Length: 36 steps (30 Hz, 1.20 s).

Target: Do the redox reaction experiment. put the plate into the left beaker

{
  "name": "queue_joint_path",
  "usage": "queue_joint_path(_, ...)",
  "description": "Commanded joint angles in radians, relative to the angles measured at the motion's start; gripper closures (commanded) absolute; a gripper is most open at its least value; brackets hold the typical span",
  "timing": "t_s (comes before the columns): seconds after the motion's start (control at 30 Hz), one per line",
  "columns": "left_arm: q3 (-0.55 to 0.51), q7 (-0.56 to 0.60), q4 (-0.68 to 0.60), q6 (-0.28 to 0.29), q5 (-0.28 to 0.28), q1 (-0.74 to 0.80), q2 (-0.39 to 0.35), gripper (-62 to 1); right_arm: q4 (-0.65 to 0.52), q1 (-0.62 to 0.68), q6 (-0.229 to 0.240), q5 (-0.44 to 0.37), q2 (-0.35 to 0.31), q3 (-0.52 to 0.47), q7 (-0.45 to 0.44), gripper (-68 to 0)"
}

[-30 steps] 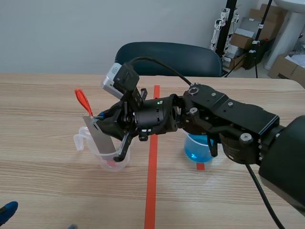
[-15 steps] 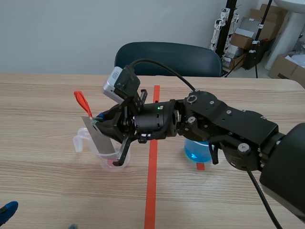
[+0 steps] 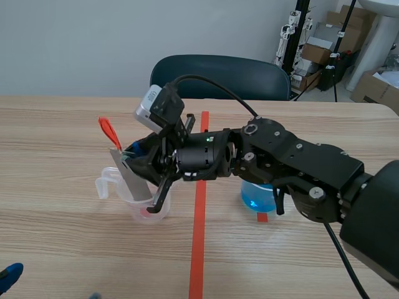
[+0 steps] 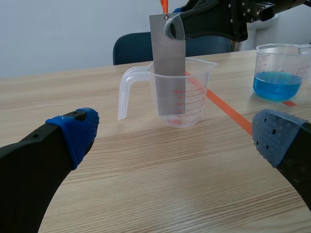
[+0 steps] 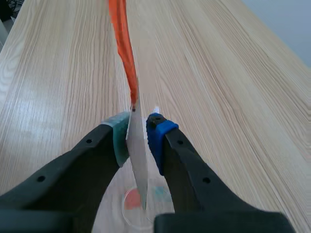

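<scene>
A grey metal plate with an orange-red tab on top hangs upright, its lower part inside the clear left beaker. My right gripper is opening around the plate's upper part; the right wrist view shows the plate edge-on between the pads, the beaker bottom below. From the left wrist view the plate stands in the beaker, between the right gripper's pads. My left gripper stands open, low, short of the beaker.
A second beaker with blue liquid stands right of the orange tape line, under the right arm; it also appears in the left wrist view. A dark chair is behind the table. Boxes lie at the back right.
The right gripper has begun to open around the plate, which stands as deep in the left beaker as before. The left arm has kept still.
</scene>
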<state>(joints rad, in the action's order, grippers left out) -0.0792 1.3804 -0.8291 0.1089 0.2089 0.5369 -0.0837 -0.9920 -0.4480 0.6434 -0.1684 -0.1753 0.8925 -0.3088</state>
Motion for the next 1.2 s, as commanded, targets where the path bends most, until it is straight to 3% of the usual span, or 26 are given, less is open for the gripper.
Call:
queue_joint_path(0.0,-0.001,0.011,-0.021,0.006,-0.005,0.000,-0.003,-62.3,-0.007,-0.015,0.003,0.010,-0.002,-0.001,-0.011,-46.2)
queue_joint_path(0.03,-0.001,0.011,-0.021,0.006,-0.005,0.000,-0.003,-62.3,-0.007,-0.014,0.002,0.019,-0.002,-0.001,0.000,-63.4)
queue_joint_path(0.07,-0.001,0.011,-0.021,0.006,-0.005,-0.002,-0.003,-62.3,-0.007,-0.014,0.000,0.019,-0.002,-0.001,0.006,-67.9)
queue_joint_path(1.17,-0.001,0.014,-0.021,0.006,-0.005,-0.005,-0.003,-62.3,-0.007,-0.011,-0.001,0.020,-0.002,-0.001,0.004,-67.9)
